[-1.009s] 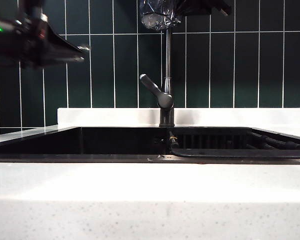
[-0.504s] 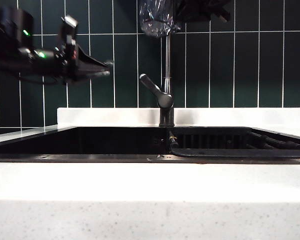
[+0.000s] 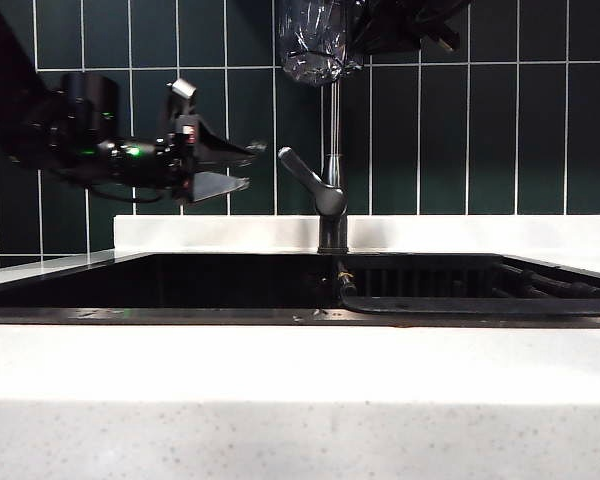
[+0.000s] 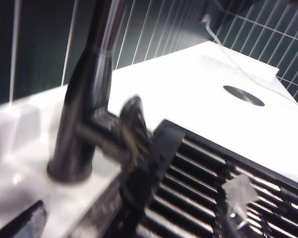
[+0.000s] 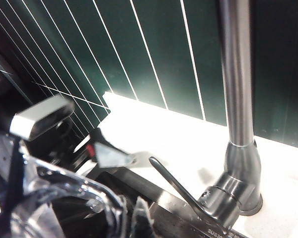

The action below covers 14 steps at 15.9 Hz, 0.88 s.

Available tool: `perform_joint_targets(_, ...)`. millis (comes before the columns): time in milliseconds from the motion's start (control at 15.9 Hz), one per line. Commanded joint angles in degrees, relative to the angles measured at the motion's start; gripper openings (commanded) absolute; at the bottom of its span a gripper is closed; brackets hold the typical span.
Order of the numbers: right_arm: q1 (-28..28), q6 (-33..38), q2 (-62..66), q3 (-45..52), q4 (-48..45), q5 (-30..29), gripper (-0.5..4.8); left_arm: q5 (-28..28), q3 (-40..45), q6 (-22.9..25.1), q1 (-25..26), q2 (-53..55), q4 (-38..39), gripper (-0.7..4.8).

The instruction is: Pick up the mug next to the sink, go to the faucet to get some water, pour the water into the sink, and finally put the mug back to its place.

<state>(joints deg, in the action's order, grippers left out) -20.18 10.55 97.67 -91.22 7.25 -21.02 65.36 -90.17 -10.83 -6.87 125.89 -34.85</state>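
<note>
The faucet [image 3: 333, 130] rises behind the black sink [image 3: 180, 285], and its grey lever [image 3: 302, 172] angles out to the left. High at the pipe's top hangs the clear mug [image 3: 315, 40], tilted, with my right gripper [image 3: 395, 20] shut on it. The right wrist view shows the mug's rim [image 5: 54, 193] close up inside the right gripper [image 5: 74, 208], with the pipe [image 5: 237, 74] and lever [image 5: 179, 191] beyond. My left gripper [image 3: 235, 167] is open and level, its tips just left of the lever and not touching it. In the left wrist view the left gripper [image 4: 131, 213] faces the faucet base [image 4: 82, 129].
White speckled countertop [image 3: 300, 400] borders the sink in front, and a white ledge [image 3: 480, 232] runs behind it under dark green tiles. A slatted rack [image 4: 203, 188] and a black hose [image 3: 460, 305] lie in the sink's right half. A round hole [image 4: 243, 95] sits in the far counter.
My left arm has swung down and to the right, from the upper left corner to just beside the faucet lever, and its jaws have opened wide. The right gripper and mug have come down a little.
</note>
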Motion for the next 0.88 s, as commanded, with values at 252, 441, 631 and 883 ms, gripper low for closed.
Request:
perform_joint_targets(252, -0.11, -0.26, -0.42, -0.44, -0.26, -0.11, -0.07, 2.97, -9.66, -0.24, -2.73, 3.65, 0.63, 4.55)
perform_joint_targets(441, -0.11, -0.31, -0.42, -0.46, 0.13, -0.13, -0.07, 2.78, -11.87, -0.17, -3.96, 5.14, 1.09, 4.55)
perform_joint_targets(631, -0.11, -0.52, -0.42, -0.44, 0.24, -0.13, -0.07, 2.8, -11.85, 0.55, -4.52, 5.51, 1.11, 4.53)
perform_joint_targets(883, -0.11, -0.52, -0.42, -0.44, 0.26, -0.15, -0.07, 1.36, -11.87, 2.38, -4.59, 5.51, -0.63, 4.25)
